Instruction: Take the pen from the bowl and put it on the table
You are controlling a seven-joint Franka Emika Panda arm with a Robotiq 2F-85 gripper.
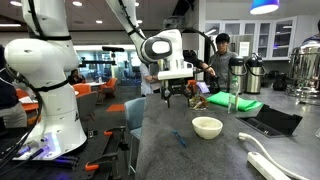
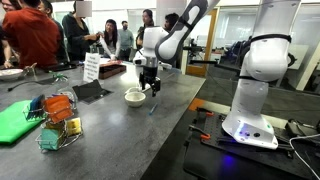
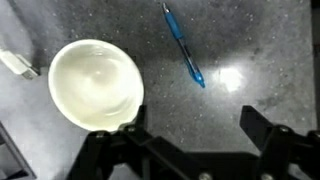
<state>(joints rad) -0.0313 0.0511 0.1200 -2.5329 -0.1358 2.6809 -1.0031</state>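
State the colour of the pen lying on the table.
The pen is blue; the wrist view shows it best.

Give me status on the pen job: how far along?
Done: the pen lies flat on the table, apart from the bowl, which is empty. In hand: nothing; the gripper hangs above them, open, with nothing between its fingers. Left: nothing visible of the task itself, at most pulling the gripper clear.

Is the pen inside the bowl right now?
No, in the wrist view the pen lies on the table beside the bowl, which is empty.
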